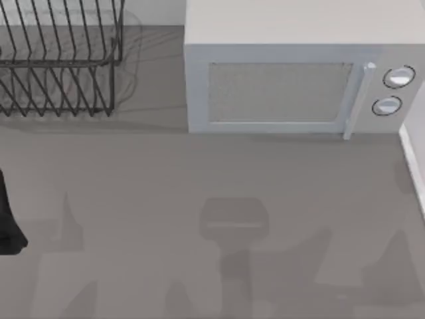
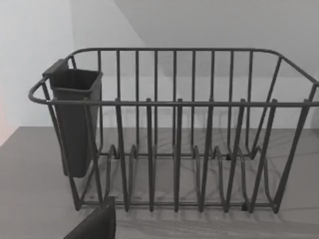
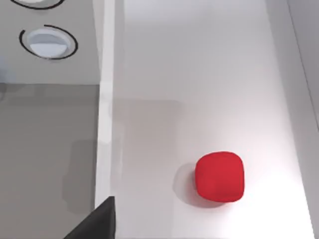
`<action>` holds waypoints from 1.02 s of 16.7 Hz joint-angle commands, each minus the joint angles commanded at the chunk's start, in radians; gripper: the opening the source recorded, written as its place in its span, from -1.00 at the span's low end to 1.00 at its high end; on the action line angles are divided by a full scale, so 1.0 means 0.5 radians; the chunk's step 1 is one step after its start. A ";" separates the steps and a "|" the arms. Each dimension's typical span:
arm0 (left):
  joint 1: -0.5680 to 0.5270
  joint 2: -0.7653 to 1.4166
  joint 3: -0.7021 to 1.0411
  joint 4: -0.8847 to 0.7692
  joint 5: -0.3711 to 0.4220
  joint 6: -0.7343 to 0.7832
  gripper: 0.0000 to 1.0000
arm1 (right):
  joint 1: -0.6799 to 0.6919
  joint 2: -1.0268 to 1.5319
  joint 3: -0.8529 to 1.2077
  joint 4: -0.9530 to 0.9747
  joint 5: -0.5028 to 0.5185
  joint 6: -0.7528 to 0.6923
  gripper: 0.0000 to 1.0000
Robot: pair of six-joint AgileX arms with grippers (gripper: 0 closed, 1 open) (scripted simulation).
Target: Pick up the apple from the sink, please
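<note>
A grey table point(image 1: 199, 199) carries a microwave point(image 1: 292, 80) and wire dish rack point(image 1: 60, 60).

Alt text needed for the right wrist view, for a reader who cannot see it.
A red apple lies on the white floor of the sink, apart from its walls. Beyond the sink's rim is the grey counter and the microwave's front with a round knob. A dark piece of the arm juts in at one edge.

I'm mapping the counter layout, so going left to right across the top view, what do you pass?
Left arm at the left edge and dish rack → microwave → its round knobs → white sink rim at the right edge.
</note>
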 joint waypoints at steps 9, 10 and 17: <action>0.000 0.000 0.000 0.000 0.000 0.000 1.00 | -0.211 1.791 1.286 -0.841 0.002 -0.197 1.00; 0.000 0.000 0.000 0.000 0.000 0.000 1.00 | -0.227 1.920 1.381 -0.904 0.002 -0.212 1.00; 0.000 0.000 0.000 0.000 0.000 0.000 1.00 | -0.270 2.244 1.633 -1.073 0.002 -0.251 1.00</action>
